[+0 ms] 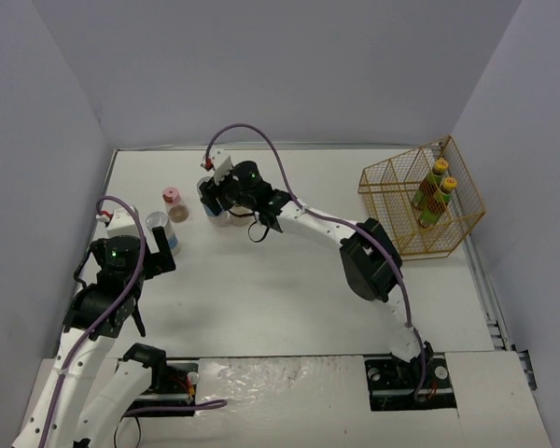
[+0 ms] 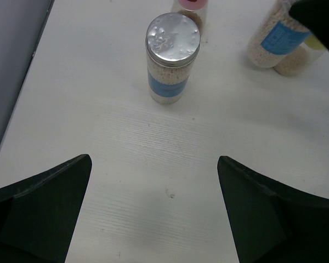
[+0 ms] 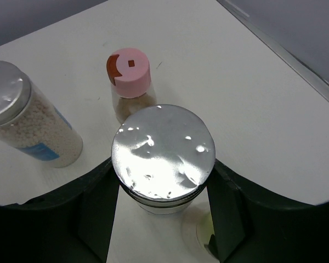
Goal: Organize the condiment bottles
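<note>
Since the right tool (image 1: 217,205) pinches the held jar (image 3: 163,153) at the back of the counter (image 1: 289,289), lift straight up first: yellow-green shaker (image 2: 299,61) stands just beside. Wire basket (image 1: 392,217) at right holds both dark bottles (image 1: 427,201).
Left wrist: left tool (image 2: 153,219) spread, second jar (image 2: 172,55) ahead, upright, crinkled foil lid, pale granules.
Right wrist: crinkled round foil lid, fingers hugging both sides, grip looks centred; pink shaker (image 3: 130,82) behind.

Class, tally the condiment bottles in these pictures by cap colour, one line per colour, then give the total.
Yellow-capped dark bottles, in the wire basket: 2
Silver-lidded jars: 2
Pink-capped shaker: 1
Yellow-green shaker, mostly hidden: 1
Total: 6
</note>
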Tool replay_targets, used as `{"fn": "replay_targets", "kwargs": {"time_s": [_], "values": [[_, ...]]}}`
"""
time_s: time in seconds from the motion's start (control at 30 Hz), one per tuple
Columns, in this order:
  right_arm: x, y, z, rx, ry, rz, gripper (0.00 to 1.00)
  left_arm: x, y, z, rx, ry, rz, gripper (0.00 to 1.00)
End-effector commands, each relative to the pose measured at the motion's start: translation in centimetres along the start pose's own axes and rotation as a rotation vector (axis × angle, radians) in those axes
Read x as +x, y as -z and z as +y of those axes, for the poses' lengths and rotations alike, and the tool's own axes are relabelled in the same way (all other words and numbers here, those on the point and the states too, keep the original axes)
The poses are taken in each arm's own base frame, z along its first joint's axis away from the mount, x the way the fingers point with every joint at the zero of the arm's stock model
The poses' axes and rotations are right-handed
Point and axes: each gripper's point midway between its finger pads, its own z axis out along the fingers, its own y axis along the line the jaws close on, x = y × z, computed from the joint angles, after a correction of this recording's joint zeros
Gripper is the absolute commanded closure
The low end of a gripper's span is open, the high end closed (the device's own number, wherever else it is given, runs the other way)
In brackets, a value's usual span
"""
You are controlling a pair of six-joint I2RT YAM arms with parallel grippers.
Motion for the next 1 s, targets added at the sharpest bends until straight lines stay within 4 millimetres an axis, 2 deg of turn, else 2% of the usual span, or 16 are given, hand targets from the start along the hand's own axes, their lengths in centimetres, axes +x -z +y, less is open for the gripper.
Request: {"fn": "replay_targets", "kwargs": {"time_s": [0.0, 0.13, 0.2, 0.27, 0.4, 0.53, 0.8, 0.9, 0.93, 0.97], "values": [[-21.0, 11.0, -0.9, 0.124, 0.043, -0.446, 1.00, -1.4, 0.1, -0.4, 0.017, 0.026, -0.047, 0.03], [-22.1, 15.0, -2.5, 0.234, 0.034, -0.437, 1.00, -1.5, 0.2, -0.5, 0.025, 0.027, -0.050, 0.03], [-21.2, 16.4, -3.8, 0.310, 0.037, -0.404, 1.00, -1.5, 0.3, -0.5, 0.028, 0.029, -0.053, 0.03], [-21.1, 19.4, -5.9, 0.426, 0.039, -0.385, 1.00, -1.5, 0.2, -0.5, 0.030, 0.030, -0.054, 0.03], [-18.9, 24.0, -10.6, 0.628, 0.024, -0.341, 1.00, -1.5, 0.3, -0.7, 0.039, 0.028, -0.050, 0.03], [-15.8, 30.5, -17.4, 0.838, -0.027, -0.302, 1.00, -1.5, 0.3, -0.8, 0.045, 0.029, -0.049, 0.03], [-12.1, 40.7, -26.1, 1.117, -0.097, -0.290, 1.00, -1.5, 0.4, -1.0, 0.058, 0.030, -0.051, 0.03], [-11.1, 42.6, -28.1, 1.180, -0.112, -0.288, 1.00, -1.4, 0.4, -1.0, 0.058, 0.029, -0.050, 0.03], [-10.8, 42.5, -28.1, 1.181, -0.117, -0.286, 1.00, -1.5, 0.4, -0.9, 0.057, 0.031, -0.051, 0.03], [-10.3, 43.4, -29.1, 1.213, -0.123, -0.285, 1.00, -1.5, 0.4, -0.9, 0.057, 0.031, -0.051, 0.03]]}}
